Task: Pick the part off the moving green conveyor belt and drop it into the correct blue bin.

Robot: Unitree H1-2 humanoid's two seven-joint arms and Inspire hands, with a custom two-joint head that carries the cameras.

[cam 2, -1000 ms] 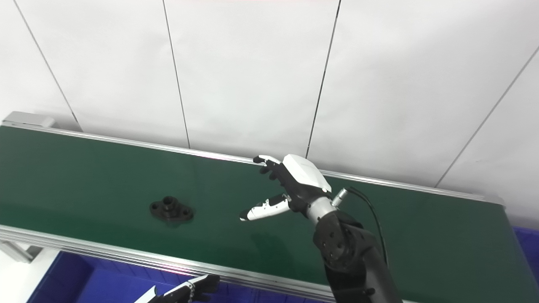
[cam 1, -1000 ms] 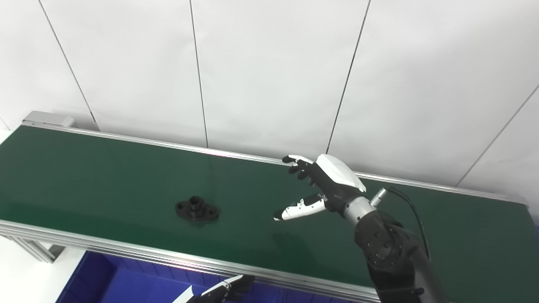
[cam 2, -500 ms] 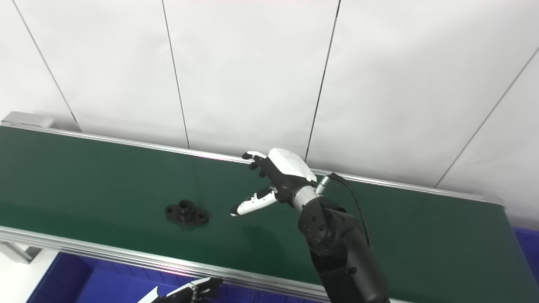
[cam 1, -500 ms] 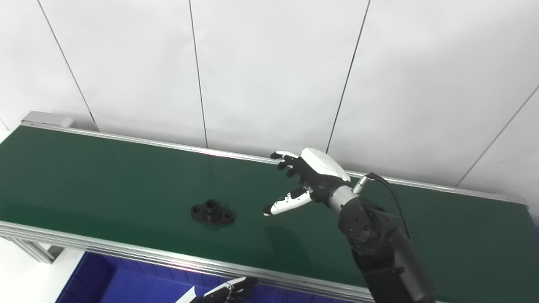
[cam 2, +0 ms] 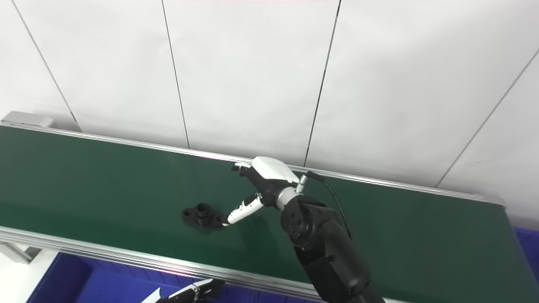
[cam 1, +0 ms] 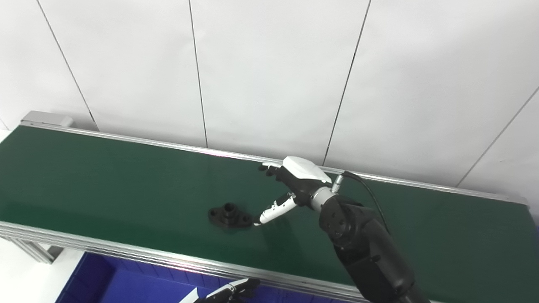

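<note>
Conveyor belt (cam 1: 105,176), one long green run, crosses the scene on a slant with silver rails along both edges and a white panelled wall (cam 1: 269,71) behind it. One part (cam 1: 230,216) lies on it: a small black flange with a raised round collar in the middle and a bolt ear to each side, sitting flat on the belt's near half, a little left of the middle of the view.

Two hands show. The right hand (cam 1: 292,187) reaches out low over the belt just to the right of the part, white shell on its back, palm toward the part. Its fingers are apart and hold nothing: the white-tipped thumb (cam 1: 271,210) stretches down and left, its tip right at the part's right ear, though I cannot tell whether it touches; the other fingers (cam 1: 269,168) curl forward near the far rail, well above the part. A black cable runs from its wrist.

The left hand (cam 2: 189,292) only peeks in at the bottom edge, below the near rail and over the blue bin (cam 1: 122,284); only a few fingertips show, so I cannot tell whether it is spread or closed.

One blue bin is plain under the near rail at the lower left.
</note>
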